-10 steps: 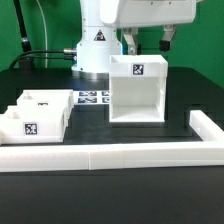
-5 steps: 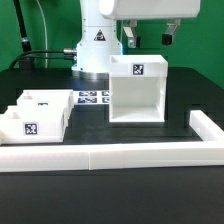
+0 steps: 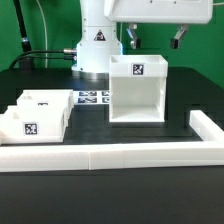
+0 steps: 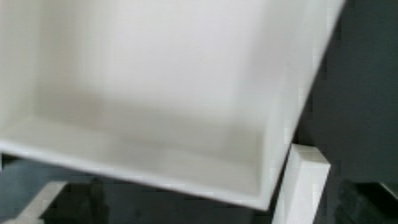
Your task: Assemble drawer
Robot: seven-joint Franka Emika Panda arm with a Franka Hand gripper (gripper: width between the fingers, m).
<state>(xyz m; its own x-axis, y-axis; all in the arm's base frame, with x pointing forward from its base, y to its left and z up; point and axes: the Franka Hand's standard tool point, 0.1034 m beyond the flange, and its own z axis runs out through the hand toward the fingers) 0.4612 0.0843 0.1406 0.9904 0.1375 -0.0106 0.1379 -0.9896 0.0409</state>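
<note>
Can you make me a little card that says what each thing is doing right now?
housing: upright, mid-table, open front, nothing inside
trays: two, together at the exterior view's left, outside the housing
gripper: open, above the housing, holding nothing
marker board: flat, between trays and housing
wall: low, along the front and the exterior view's right

Drawer in three loose white pieces

The boxy housing (image 3: 137,92) stands upright on the desk (image 3: 150,190), its open front showing and a tag on its top band. Well apart, at the exterior view's left, the tagged front tray (image 3: 28,125) touches the back tray (image 3: 48,102).
</note>
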